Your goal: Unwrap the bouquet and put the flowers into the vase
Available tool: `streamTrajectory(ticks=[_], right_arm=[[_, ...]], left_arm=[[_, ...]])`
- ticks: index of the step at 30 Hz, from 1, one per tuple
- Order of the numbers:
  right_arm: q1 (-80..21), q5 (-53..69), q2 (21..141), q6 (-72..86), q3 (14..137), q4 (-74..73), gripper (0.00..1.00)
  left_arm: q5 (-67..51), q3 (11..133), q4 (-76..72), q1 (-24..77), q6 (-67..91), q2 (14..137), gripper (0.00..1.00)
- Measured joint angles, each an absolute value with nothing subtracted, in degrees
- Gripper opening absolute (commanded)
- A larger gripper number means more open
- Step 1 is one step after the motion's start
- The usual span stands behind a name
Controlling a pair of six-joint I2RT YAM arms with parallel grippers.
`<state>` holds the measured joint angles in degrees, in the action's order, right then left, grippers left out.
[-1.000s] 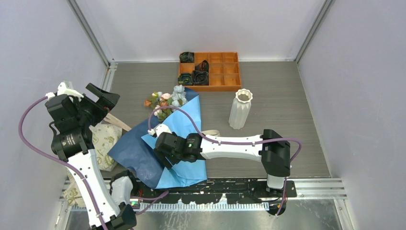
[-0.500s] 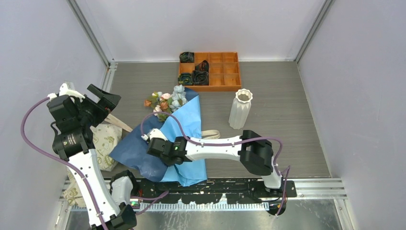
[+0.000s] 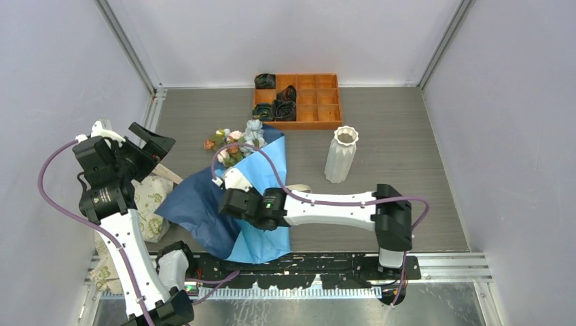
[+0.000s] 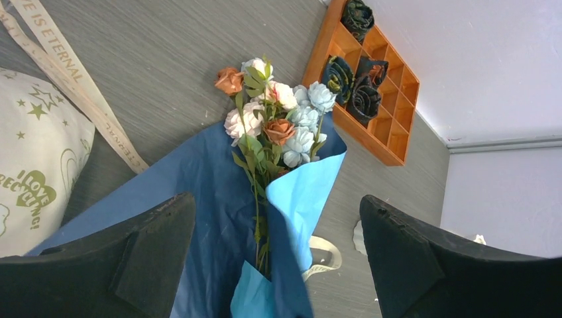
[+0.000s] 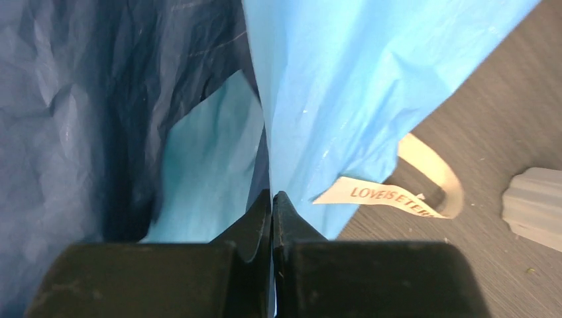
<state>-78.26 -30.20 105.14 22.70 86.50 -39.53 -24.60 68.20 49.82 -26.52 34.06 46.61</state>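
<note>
Moved since a second ago: left arm nudged slightly right and lower in the top view. Dark blue sheet of the wrapping paper (image 3: 197,207) dragged in and bunched more, light blue fold tipped steeper. Right gripper (image 5: 272,201) gone from apart to pinched together. Flowers, tray and vase same place as before.

Far left: left gripper (image 4: 274,202) raised off the table (image 3: 407,149), fingers wide apart, off everything, looking down on the bouquet. Below it a cream printed cloth bag (image 3: 146,204) lying flat, against the left edge of the dark blue sheet. Beige ribbon (image 4: 73,86) loose on the table, running past the bag. Another loop of it poking out at the paper's right side, near the right arm.

Centre: bouquet (image 3: 277,153) lying on the table, heads toward the far side, stems toward the near edge. Paper half opened, dark sheet spread left, light blue sheet folded over on the right. Flowers (image 4: 278,119), pale blue, whitish pink and orange, sticking out past the far end of the paper, stems showing in the open fold, close to the tray.

Right gripper low at the bouquet's near half, fingers clamped on the edge of the light blue sheet, tips meeting with paper between.

Back centre: orange tray (image 3: 326,112), dark rolled items in its left compartments. Right of the bouquet: white ribbed vase (image 3: 341,156), upright, apart from the paper.
</note>
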Motion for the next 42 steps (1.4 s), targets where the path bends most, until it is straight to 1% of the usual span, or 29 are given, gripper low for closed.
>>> streamTrajectory(ticks=[3, 9, 12, 16, 19, 20, 23, 25, 26, 29, 32, 35, 36, 39, 42], right_arm=[[-78.0, -32.1, 101.6, 23.1, 86.2, -39.6, 0.03], [-76.9, -40.3, 99.9, 26.3, 84.0, -42.8, 0.02], [-74.5, -43.6, 96.4, 29.0, 79.4, -46.5, 0.03], [-69.2, -46.5, 87.8, 34.2, 71.3, -51.9, 0.05], [-65.6, -47.6, 82.3, 38.2, 66.3, -54.8, 0.11], [-64.7, -47.7, 81.0, 39.5, 64.7, -55.8, 0.14], [-62.2, -47.8, 80.3, 43.0, 62.0, -58.7, 0.34], [-61.0, -47.7, 81.3, 44.8, 61.0, -60.1, 0.41], [-60.4, -47.7, 82.1, 45.5, 61.0, -61.2, 0.43], [-60.1, -47.8, 84.4, 46.8, 61.4, -62.7, 0.44], [-60.7, -48.3, 85.1, 47.1, 64.2, -64.8, 0.47], [-62.3, -49.1, 84.3, 45.8, 70.0, -65.4, 0.48], [-62.9, -49.0, 83.5, 44.7, 72.2, -64.8, 0.48], [-64.0, -46.7, 80.1, 41.6, 76.7, -61.2, 0.52], [-64.0, -41.7, 77.2, 38.6, 77.9, -55.5, 0.52]], left_arm=[[-24.9, 67.7, 49.5, -26.5, 34.1, 46.7, 0.94], [-25.3, 67.6, 49.5, -26.5, 34.0, 46.6, 0.94], [-26.0, 66.8, 48.7, -26.5, 34.1, 46.5, 0.94], [-27.5, 65.0, 47.6, -26.5, 34.5, 46.6, 0.94], [-28.6, 64.3, 46.8, -26.3, 34.7, 46.7, 0.94], [-28.9, 64.1, 46.5, -26.2, 34.7, 46.7, 0.94], [-29.7, 63.4, 45.7, -25.5, 34.5, 46.7, 0.94], [-30.0, 63.2, 45.6, -24.4, 34.3, 46.9, 0.94], [-30.0, 63.2, 45.6, -23.7, 34.1, 47.1, 0.94], [-29.6, 63.1, 45.4, -19.5, 33.6, 48.2, 0.94], [-28.0, 63.0, 45.2, -12.0, 32.8, 49.9, 0.93], [-24.4, 61.8, 44.6, -3.0, 32.5, 51.6, 0.92], [-23.6, 61.0, 44.3, -0.9, 32.6, 52.0, 0.91], [-21.5, 57.6, 43.4, 4.8, 33.2, 53.7, 0.9], [-19.4, 53.9, 43.2, 8.0, 34.4, 56.0, 0.9]])
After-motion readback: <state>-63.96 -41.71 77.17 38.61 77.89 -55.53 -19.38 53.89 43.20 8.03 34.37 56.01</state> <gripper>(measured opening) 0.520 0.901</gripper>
